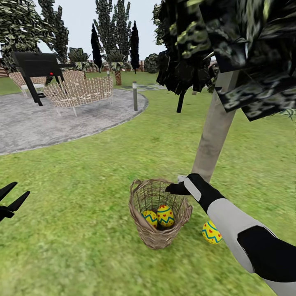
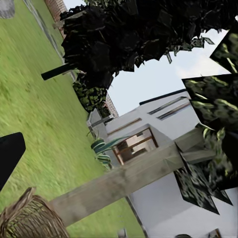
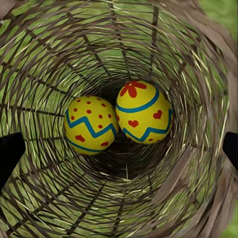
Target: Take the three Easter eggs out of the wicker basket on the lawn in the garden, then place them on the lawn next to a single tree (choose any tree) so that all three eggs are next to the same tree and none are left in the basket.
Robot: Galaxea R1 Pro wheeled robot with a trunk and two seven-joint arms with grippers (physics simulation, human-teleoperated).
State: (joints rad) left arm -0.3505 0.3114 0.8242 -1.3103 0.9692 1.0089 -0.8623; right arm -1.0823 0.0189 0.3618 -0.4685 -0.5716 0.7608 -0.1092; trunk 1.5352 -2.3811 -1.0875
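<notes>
The wicker basket (image 1: 158, 234) stands on the lawn (image 1: 82, 230) just in front of a tree's grey-beige trunk (image 1: 213, 131). Two Easter eggs lie at its bottom, one to the left (image 1: 150, 218) and one to the right (image 1: 165, 215). A third egg (image 1: 211, 232) rests on the grass right of the basket, near the trunk's foot. My right gripper (image 1: 172, 188) hovers over the basket's far rim. In the right wrist view it is open, with its fingertips (image 3: 10, 153) wide apart above the two eggs (image 3: 90, 124) (image 3: 144, 111). At the far left my left gripper (image 1: 15, 194) hangs open and empty.
A round grey patio (image 1: 49, 119) with pale lattice chairs (image 1: 80, 91) and a black grill (image 1: 37, 68) lies at the back left, with a short post (image 1: 135, 95) at its edge. Dark foliage (image 1: 246, 49) hangs overhead. The left wrist view shows the trunk (image 2: 129, 178), the basket rim (image 2: 29, 218) and a white house (image 2: 163, 198).
</notes>
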